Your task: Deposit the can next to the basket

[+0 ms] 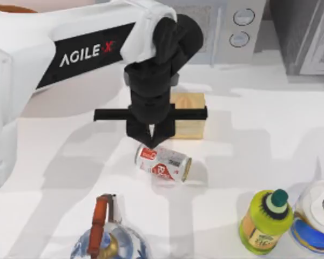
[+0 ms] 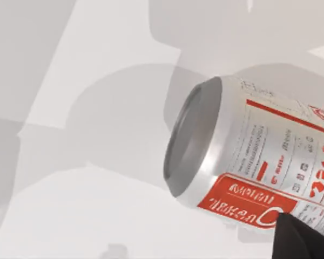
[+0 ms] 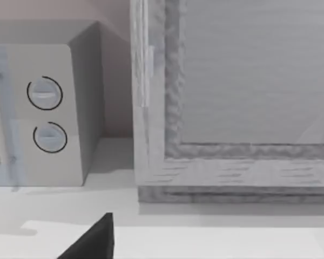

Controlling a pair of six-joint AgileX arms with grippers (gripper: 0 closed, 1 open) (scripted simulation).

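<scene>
The can (image 1: 162, 163) is seen lying on its side on the white table (image 1: 248, 156), directly beneath the tips of the left gripper (image 1: 150, 141). The fingers are drawn close together just above the can's left end, and whether that end is pinched between them or merely touched cannot be told. In the left wrist view the can (image 2: 259, 167) is shown with its dull metal top turned toward the camera, and a dark fingertip (image 2: 302, 240) is met at its labelled side.

The step in hand is judged to be the grasp. A firm hold would be called for next, then a lift and a carry toward the basket (image 1: 11, 7), of which only an orange-brown rim is seen, far behind the jaws at the table's upper left corner.

Just behind the jaws a pale yellow box (image 1: 187, 114) stands. Well in front of them a blue-and-white kettle (image 1: 109, 240) with a brown handle is found, and off to the right a yellow-green bottle (image 1: 265, 222) and a clear tub (image 1: 316, 218). A microwave (image 1: 227, 27) stands at the back. The arm itself lies across the likely path; nothing else is judged to block it.

The right arm is parked; a dark part of it (image 3: 92, 243) is seen facing the microwave (image 3: 43, 113).
</scene>
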